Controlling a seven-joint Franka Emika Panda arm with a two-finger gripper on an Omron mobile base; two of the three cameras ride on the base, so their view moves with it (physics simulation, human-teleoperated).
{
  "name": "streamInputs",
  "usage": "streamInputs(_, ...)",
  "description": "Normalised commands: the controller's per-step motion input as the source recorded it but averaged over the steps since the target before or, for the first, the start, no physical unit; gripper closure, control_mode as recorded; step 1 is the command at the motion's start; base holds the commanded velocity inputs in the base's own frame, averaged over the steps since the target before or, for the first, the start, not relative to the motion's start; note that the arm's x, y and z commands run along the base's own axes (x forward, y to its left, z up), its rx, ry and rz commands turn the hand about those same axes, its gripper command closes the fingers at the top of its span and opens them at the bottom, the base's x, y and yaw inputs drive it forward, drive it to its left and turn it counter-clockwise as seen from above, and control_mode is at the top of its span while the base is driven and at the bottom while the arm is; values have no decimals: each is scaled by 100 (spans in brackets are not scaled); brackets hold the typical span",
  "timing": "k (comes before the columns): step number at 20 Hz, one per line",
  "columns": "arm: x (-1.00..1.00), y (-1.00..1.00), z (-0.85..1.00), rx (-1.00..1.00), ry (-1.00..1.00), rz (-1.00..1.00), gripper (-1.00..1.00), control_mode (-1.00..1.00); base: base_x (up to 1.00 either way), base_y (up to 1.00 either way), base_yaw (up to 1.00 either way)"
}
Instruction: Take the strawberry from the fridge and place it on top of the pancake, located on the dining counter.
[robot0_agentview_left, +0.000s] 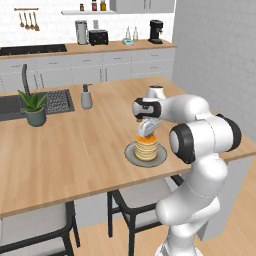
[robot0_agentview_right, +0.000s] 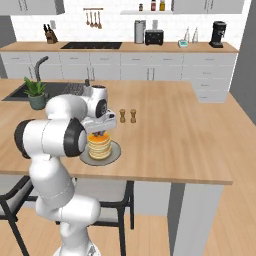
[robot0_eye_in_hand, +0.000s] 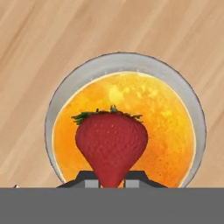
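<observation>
In the hand view the red strawberry (robot0_eye_in_hand: 111, 146) with its green leaves hangs point-down between my gripper's (robot0_eye_in_hand: 111, 180) two dark tips, which are shut on it. Right below it lies the golden pancake (robot0_eye_in_hand: 162, 127) stack on its round grey plate (robot0_eye_in_hand: 65, 89). From the base cameras the pancake (robot0_agentview_left: 146, 148) (robot0_agentview_right: 99, 147) sits near the front edge of the wooden dining counter (robot0_agentview_left: 75, 150) (robot0_agentview_right: 170, 135), and my gripper (robot0_agentview_left: 145, 133) (robot0_agentview_right: 98, 133) points straight down just over its top. The fridge is out of view.
A potted plant (robot0_agentview_left: 33, 106), a soap dispenser (robot0_agentview_left: 86, 96) and a sink (robot0_agentview_left: 10, 106) stand at the counter's left. Salt and pepper shakers (robot0_agentview_right: 127, 116) sit just behind the plate. Chairs (robot0_agentview_left: 140, 200) are tucked under the front edge. A back counter (robot0_agentview_right: 125, 47) holds appliances.
</observation>
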Motion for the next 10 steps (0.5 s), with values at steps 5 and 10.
streamInputs(5, 1, 0, -28, -2, 0, 5, 100, -100, 0, 0, 0)
streamInputs(10, -7, 0, -22, -3, 0, 3, -100, -100, 0, 0, 0)
